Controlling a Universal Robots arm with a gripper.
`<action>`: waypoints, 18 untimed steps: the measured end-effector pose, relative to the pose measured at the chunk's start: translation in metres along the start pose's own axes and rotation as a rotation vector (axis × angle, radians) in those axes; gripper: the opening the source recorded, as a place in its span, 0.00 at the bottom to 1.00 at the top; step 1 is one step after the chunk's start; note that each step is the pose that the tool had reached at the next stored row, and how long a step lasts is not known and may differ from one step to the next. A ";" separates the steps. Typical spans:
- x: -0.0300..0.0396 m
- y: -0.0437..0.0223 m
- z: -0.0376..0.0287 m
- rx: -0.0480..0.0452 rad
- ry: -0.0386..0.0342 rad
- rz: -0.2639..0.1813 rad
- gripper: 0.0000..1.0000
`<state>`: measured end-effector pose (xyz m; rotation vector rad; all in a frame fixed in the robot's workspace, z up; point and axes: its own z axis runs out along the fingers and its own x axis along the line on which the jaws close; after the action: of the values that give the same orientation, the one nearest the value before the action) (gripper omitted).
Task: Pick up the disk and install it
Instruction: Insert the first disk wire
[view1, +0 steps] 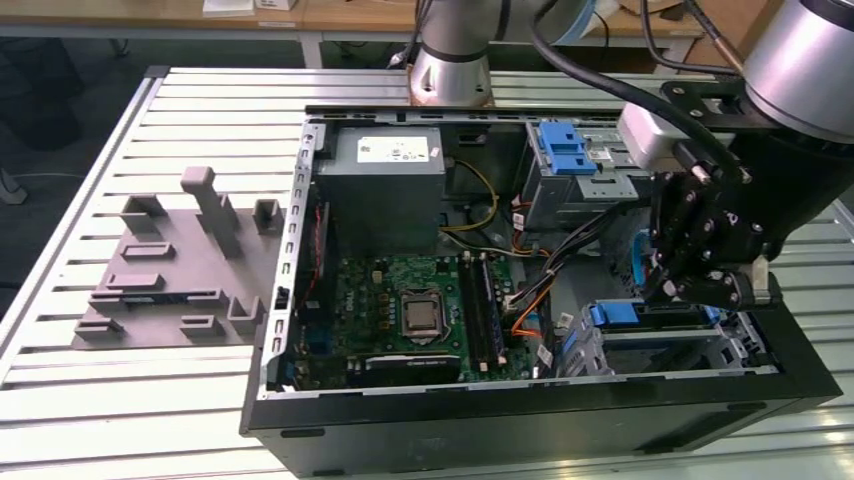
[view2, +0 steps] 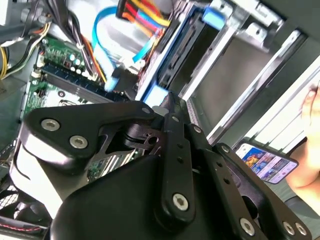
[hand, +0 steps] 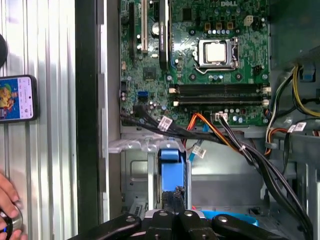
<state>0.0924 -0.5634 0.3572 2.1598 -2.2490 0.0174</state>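
one gripper (view1: 701, 290) low over disk (hand: 170, 172) (in bay).

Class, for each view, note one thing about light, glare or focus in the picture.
Exterior view: even light, soft shadow inside the case. Second wrist view: the gripper looms close and dark against bright, washed-out metal behind. First wrist view: the motherboard is evenly lit and crisp; the phone screen glows.
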 end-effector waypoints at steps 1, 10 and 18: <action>-0.0003 -0.0021 0.0001 0.0000 -0.0001 0.000 0.11; -0.0080 -0.0149 -0.0001 0.0000 0.0001 0.000 0.11; -0.0169 -0.0185 -0.0004 0.0001 0.0001 -0.003 0.11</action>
<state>0.1115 -0.5472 0.3571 2.1627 -2.2461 0.0176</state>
